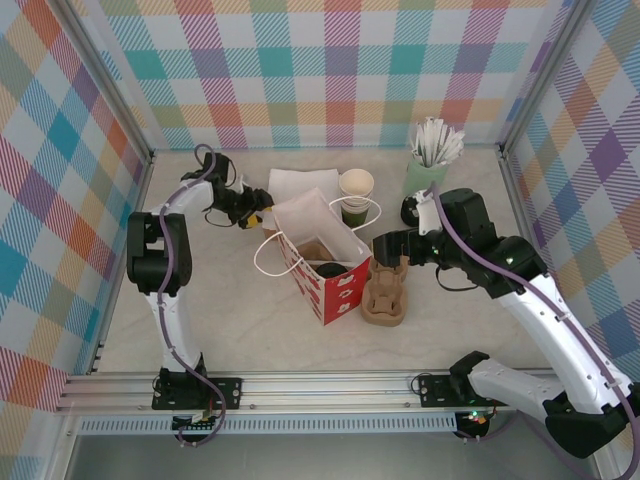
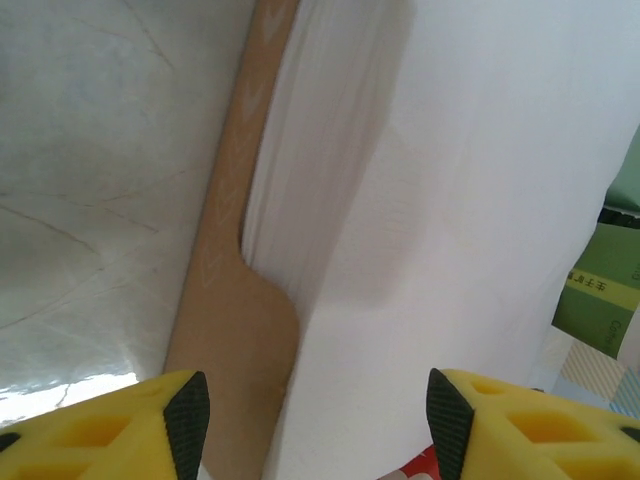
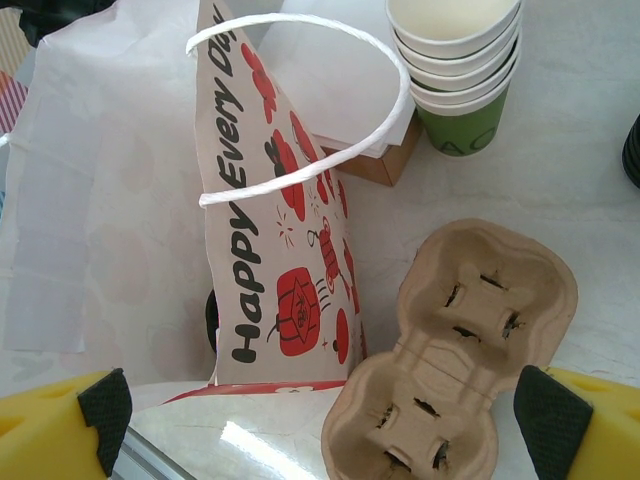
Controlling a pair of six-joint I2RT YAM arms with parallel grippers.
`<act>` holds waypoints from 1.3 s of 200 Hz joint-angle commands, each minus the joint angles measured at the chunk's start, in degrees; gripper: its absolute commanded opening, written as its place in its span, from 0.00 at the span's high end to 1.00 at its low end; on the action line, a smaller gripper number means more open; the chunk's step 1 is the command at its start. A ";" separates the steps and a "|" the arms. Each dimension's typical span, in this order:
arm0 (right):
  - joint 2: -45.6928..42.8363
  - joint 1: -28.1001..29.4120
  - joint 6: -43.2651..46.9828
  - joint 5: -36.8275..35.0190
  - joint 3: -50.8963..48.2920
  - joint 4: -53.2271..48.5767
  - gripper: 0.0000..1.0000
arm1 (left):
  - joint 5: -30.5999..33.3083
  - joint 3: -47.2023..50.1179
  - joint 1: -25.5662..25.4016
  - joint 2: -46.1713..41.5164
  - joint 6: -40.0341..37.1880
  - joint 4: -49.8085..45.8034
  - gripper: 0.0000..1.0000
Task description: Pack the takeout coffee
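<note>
The takeout coffee is hidden. A red-and-white paper bag (image 1: 322,262) stands open mid-table, white handle loops up, with something dark and round (image 1: 330,270) low inside. My left gripper (image 1: 254,215) is at the bag's far left rim; its yellow fingers (image 2: 318,420) stand apart, open, with the white bag wall (image 2: 450,200) and a brown cardboard strip (image 2: 235,300) between them. My right gripper (image 1: 384,248) hangs wide open (image 3: 325,420) over the bag's printed side (image 3: 285,260) and a brown pulp cup carrier (image 3: 455,350), holding nothing.
A nested stack of green-banded cups (image 1: 356,193) (image 3: 458,70) stands behind the bag. A pale green tumbler of white sticks (image 1: 430,165) is at the back right, a black round thing (image 1: 411,210) beside it. White paper on a brown box (image 1: 300,184) lies behind the bag.
</note>
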State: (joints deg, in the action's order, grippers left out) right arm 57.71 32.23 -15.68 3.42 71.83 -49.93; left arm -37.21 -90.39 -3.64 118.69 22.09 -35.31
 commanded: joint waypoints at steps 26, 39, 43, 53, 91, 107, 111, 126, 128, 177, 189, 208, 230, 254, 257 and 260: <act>0.33 -0.24 -0.14 -0.34 -1.24 0.87 0.00 | -2.12 -2.80 -0.48 0.66 -1.83 -3.22 0.51; 0.38 -0.21 -0.09 -0.34 -1.34 0.98 0.00 | -2.16 -3.19 -0.49 0.48 -2.04 -3.66 0.53; 0.40 -0.19 -0.18 -0.30 -1.35 0.98 0.00 | -2.16 -3.25 -0.54 0.49 -2.11 -3.80 0.54; 0.38 -0.18 -0.23 -0.34 -1.48 1.04 0.00 | -2.28 -3.60 -0.59 0.47 -2.21 -4.03 0.55; 0.54 -0.24 -0.31 -0.36 -1.61 1.06 0.00 | -2.60 -4.26 -0.80 0.55 -2.40 -4.54 0.59; 0.51 -0.23 -0.31 -0.40 -1.70 1.20 0.00 | -2.60 -4.35 -0.83 0.65 -2.34 -4.56 0.61; 0.69 -0.24 -0.30 -0.43 -1.70 1.16 0.00 | -2.58 -4.43 -0.85 0.72 -2.40 -4.61 0.62; 0.73 -0.23 -0.31 -0.43 -1.70 1.11 0.00 | -2.60 -4.60 -0.94 1.04 -2.44 -4.79 0.64; 0.73 -0.21 -0.31 -0.43 -1.70 1.14 0.00 | -2.60 -4.59 -0.93 1.09 -2.45 -4.80 0.64; 0.83 -0.21 -0.39 -0.69 -1.67 1.22 0.00 | -2.25 -4.88 -1.12 1.72 -2.66 -5.25 0.72; 0.82 -0.21 -0.41 -0.72 -1.64 1.31 0.00 | -2.01 -5.02 -1.24 1.88 -2.79 -5.60 0.74; 0.91 -0.19 -0.46 -0.83 -1.69 1.32 0.00 | -1.65 -5.24 -1.19 2.07 -3.10 -6.07 0.78; 0.91 -0.24 -0.54 -0.85 -1.70 1.19 0.00 | -1.64 -5.29 -1.19 1.89 -3.27 -6.13 0.85; 0.70 -0.22 -0.53 -1.13 -1.70 1.15 0.00 | -0.97 -5.15 -1.21 0.53 -3.49 -5.65 0.92; 0.58 -0.19 -0.57 -1.27 -1.70 1.15 0.00 | -0.79 -5.15 -1.22 0.39 -3.48 -5.65 0.92; 0.50 -0.23 -0.51 -1.35 -1.70 1.15 0.00 | -0.65 -5.13 -1.20 0.11 -3.46 -5.57 0.92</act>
State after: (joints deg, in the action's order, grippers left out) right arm 58.46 32.23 -15.73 3.20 70.81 -49.71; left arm -38.33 -94.02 -4.38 120.31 19.64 -39.53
